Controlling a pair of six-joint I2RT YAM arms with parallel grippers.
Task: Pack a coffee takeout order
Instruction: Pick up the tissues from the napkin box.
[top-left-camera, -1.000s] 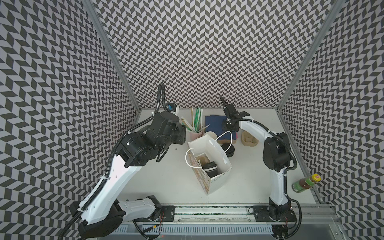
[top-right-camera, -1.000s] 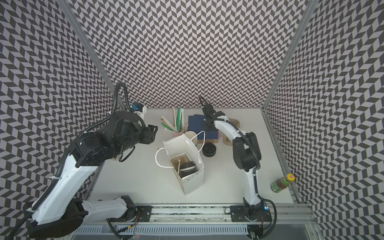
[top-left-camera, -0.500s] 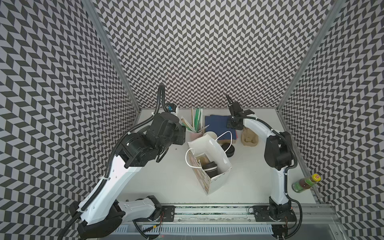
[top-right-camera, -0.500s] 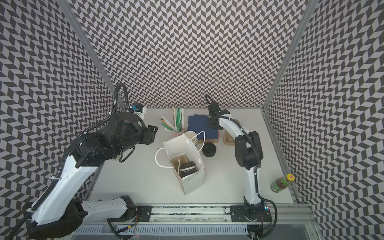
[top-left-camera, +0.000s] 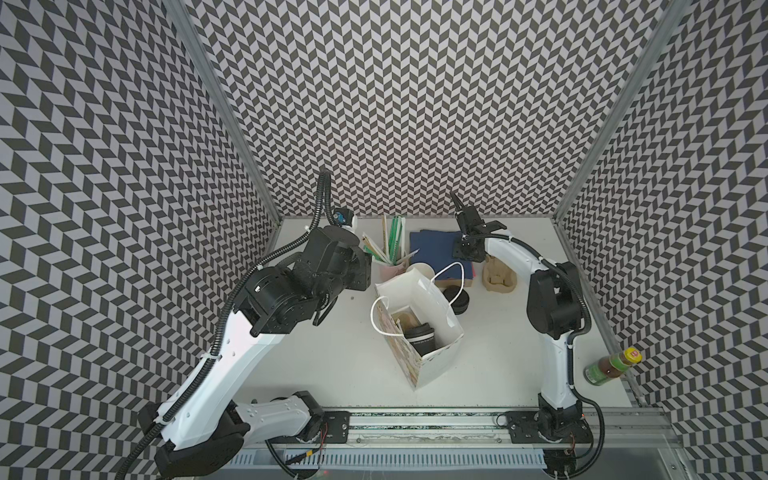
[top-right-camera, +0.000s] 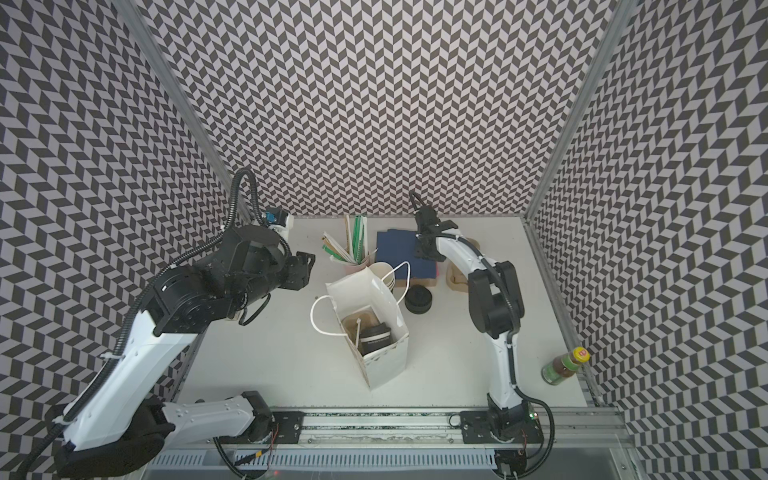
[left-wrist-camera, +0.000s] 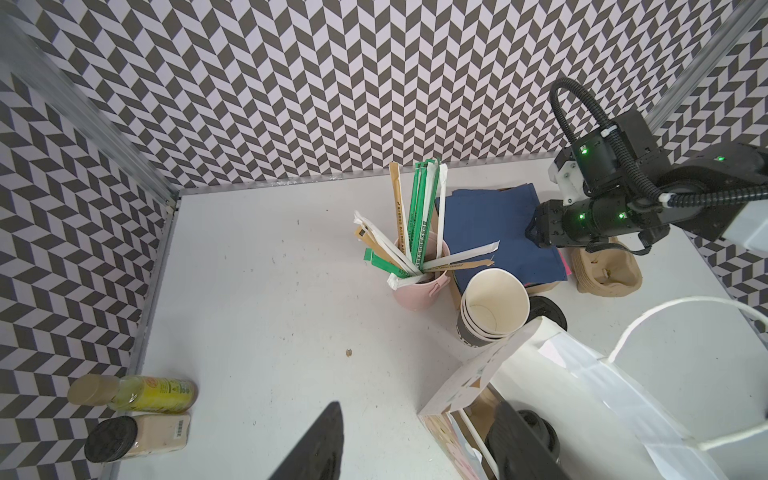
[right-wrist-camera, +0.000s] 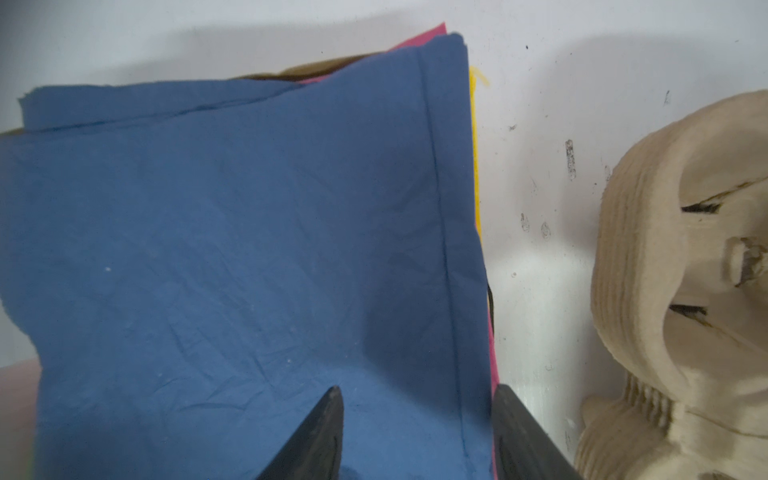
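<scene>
A white paper bag (top-left-camera: 436, 365) stands open mid-table. Inside it a dark cup with a black lid (top-left-camera: 419, 337) sits in a tan pulp carrier (top-left-camera: 404, 322); both also show in the other top view, the cup (top-right-camera: 374, 334) beside the carrier (top-right-camera: 360, 318). The navy napkin (top-left-camera: 432, 245) tops a stack at the back. My right gripper (right-wrist-camera: 417, 399) is open, low over the napkin's (right-wrist-camera: 249, 249) right edge: one finger above the blue, the other just past the edge. My left gripper (left-wrist-camera: 419, 411) hangs open and empty by the bag's left corner (left-wrist-camera: 469, 386).
A pile of tan carriers (top-left-camera: 498, 276) lies right of the napkins. A pink napkin (right-wrist-camera: 492, 353) peeks out under the navy one. Pink mug of straws (top-left-camera: 390, 259), lidless cups (left-wrist-camera: 494, 307) and black lids (top-left-camera: 457, 299) crowd behind the bag. Bottles stand at the right edge (top-left-camera: 611, 365) and left edge (left-wrist-camera: 141, 392).
My right gripper has moved a little to the right across the napkin stack, toward its right edge. The left arm and the bag have stayed put.
</scene>
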